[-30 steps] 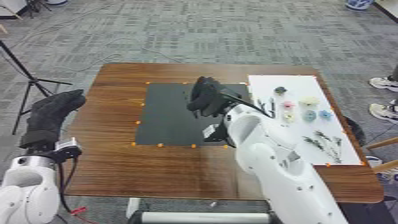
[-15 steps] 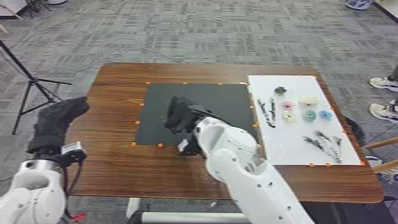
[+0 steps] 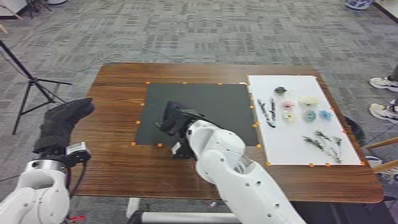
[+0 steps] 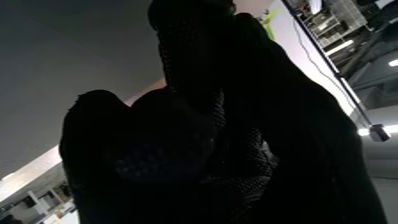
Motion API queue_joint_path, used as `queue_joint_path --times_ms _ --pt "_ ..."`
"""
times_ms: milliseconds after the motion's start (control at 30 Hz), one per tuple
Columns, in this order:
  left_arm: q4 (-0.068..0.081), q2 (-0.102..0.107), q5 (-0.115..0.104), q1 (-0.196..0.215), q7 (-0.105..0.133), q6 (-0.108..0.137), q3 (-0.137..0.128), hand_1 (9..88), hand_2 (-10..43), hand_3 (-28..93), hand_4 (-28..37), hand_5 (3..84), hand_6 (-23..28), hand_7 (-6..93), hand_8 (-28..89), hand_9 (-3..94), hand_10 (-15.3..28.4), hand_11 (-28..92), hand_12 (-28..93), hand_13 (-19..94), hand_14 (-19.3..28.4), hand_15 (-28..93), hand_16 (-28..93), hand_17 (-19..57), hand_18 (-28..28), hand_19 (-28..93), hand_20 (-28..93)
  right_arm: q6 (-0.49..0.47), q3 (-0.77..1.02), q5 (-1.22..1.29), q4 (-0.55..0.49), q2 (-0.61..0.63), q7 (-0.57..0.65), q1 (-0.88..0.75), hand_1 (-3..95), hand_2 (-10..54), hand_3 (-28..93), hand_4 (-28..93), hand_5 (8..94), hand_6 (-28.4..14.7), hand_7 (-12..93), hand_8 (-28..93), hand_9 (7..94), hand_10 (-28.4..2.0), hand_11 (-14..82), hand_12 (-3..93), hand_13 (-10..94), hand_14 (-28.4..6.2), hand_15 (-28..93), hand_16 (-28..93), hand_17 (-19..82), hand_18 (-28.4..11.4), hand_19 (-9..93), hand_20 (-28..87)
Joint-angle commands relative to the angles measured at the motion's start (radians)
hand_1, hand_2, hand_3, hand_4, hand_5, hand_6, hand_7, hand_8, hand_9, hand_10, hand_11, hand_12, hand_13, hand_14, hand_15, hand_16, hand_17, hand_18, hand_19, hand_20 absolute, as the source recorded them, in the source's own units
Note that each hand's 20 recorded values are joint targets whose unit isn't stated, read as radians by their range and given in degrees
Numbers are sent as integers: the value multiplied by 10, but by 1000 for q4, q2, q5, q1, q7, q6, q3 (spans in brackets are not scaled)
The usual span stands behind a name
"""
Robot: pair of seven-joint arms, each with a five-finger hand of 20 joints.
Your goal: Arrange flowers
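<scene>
Flowers (image 3: 308, 100) lie on the sheet (image 3: 284, 145), probably light and crushable, so pinch the bases gently; the right robot hand (image 3: 180, 116) is nearly closed.

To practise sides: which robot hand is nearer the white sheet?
Right. The right hand is over the black sheet, left of the white sheet; the left hand is by the table's left edge.

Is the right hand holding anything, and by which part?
Can't tell. The right hand is over the black sheet; a green bit shows beside the glove, but no hold is clear.
</scene>
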Motion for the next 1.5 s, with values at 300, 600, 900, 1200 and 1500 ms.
queue_joint_path --times_ms 300,600,900,1200,1500 --pt "-10 -11 -3 -1 -16 0 8 289 9 681 -200 536 32 172 -80 532 142 212 117 408 166 195 -16 95 100 47 184 -6 6 3 13 -16 20 -10 530 -66 560 -86 820 -54 178 129 934 -133 143 130 937 -28 605 230 756 -74 932 446" --pt "-10 -11 1 -3 -23 -6 7 292 0 682 -194 535 32 173 -80 531 141 212 116 409 168 196 -17 93 101 46 183 -31 25 23 8 -19 9 -13 475 -59 582 -87 782 -60 166 114 905 -146 134 138 937 -30 590 239 749 -71 932 433" --pt "-23 -17 0 27 -26 -8 -21 293 -1 680 -192 535 32 173 -80 531 141 212 116 410 168 196 -18 93 101 46 182 -12 59 184 -92 72 30 -42 340 74 598 -97 786 -47 195 -80 908 -152 134 139 937 -34 580 250 738 -88 932 449" --pt "-32 -17 -1 40 -24 -4 -36 294 -2 680 -192 535 32 173 -80 531 140 213 116 410 168 198 -18 93 101 47 182 -31 99 492 -213 145 102 -130 295 146 557 -108 722 -61 142 -69 817 -167 104 117 937 -51 522 261 715 -89 932 387" --pt "-34 -20 -1 44 -24 -5 -38 293 -3 680 -191 533 31 174 -80 531 140 214 116 410 167 197 -18 92 102 47 182 -16 110 669 -276 165 152 -208 284 189 485 -111 709 -65 137 -64 761 -186 91 96 937 -57 540 241 720 -90 932 377"
